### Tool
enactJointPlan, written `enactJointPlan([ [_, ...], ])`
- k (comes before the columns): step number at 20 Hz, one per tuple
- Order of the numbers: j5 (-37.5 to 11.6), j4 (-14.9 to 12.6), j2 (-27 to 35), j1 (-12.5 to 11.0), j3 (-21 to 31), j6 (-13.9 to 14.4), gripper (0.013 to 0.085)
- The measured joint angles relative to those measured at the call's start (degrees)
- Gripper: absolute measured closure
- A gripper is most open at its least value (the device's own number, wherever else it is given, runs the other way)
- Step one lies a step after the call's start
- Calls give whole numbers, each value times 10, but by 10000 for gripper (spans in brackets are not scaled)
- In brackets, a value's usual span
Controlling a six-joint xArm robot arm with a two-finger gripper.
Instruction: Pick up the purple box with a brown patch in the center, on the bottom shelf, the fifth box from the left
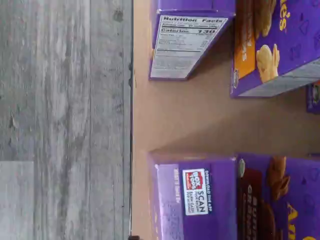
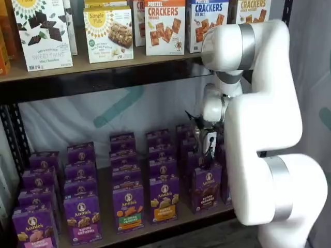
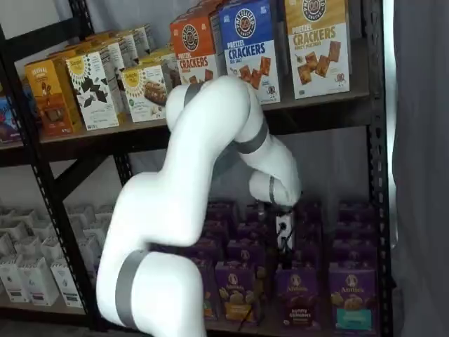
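The purple box with the dark brown centre patch (image 2: 207,187) stands upright in the front row of the bottom shelf (image 2: 181,219), towards its right end. It shows in both shelf views (image 3: 297,298). My gripper (image 2: 206,156) is down beside this box, its black fingers pointing down and below the box top. No gap between the fingers shows in either shelf view (image 3: 284,258). In the wrist view, turned on its side, the brown-patch box (image 1: 260,200) shows with its white Box Tops label. No fingers show there.
A purple carton with an orange-yellow patch (image 2: 164,199) stands left of the target, also in the wrist view (image 1: 275,45). A teal-patch carton (image 3: 351,296) stands to its right. More purple cartons fill the rows behind. The cracker shelf (image 2: 129,67) hangs above. Grey floor (image 1: 60,120) lies past the shelf edge.
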Motion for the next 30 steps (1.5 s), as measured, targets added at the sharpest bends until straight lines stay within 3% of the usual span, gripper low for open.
enactJointPlan([
  [4, -37, -5, -26, -6, 47, -3, 130],
  [11, -51, -6, -48, -16, 84, -14, 130],
  [20, -39, 2, -40, -21, 68, -25, 130],
  [30, -26, -48, -5, -26, 27, 15, 130],
])
